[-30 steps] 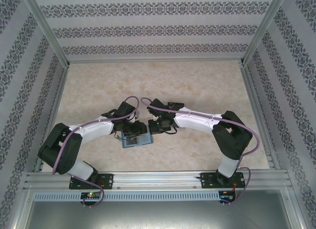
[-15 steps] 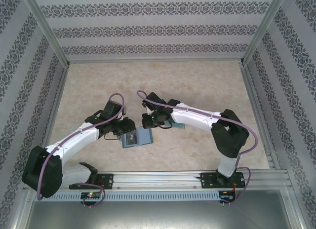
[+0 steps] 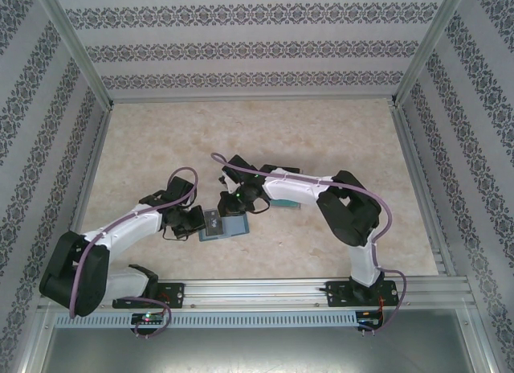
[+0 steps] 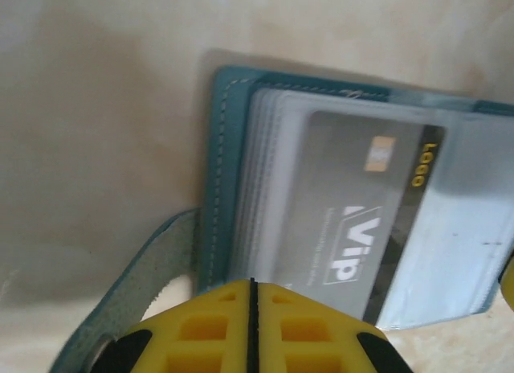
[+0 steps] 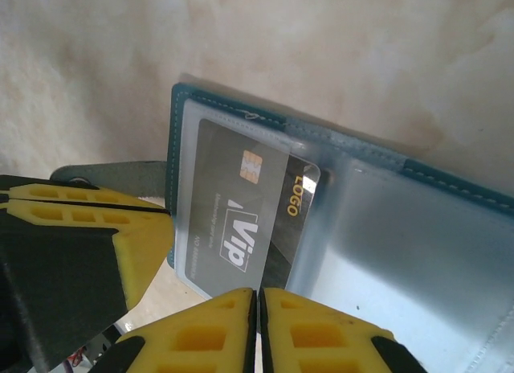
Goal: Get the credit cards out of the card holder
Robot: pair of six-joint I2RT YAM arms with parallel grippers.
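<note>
left end effector [image 4: 251, 297], pressed together, is seemingly pinning the card holder [image 4: 217, 164]; right end effector [image 5: 259, 309], likewise, should be moving in to grip the vip card [image 5: 241, 212].

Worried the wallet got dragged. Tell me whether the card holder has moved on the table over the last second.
No. The card holder lies at the same spot and angle.

Enclosure seen from above: three walls [image 3: 257, 47] papered in white with grey ornamental bands — back, left and right. Aluminium posts [image 3: 76, 47] mark the corners; a slotted rail [image 3: 257, 291] edges the beige, marbled desk [image 3: 321, 132]. Even, diffuse light.
</note>
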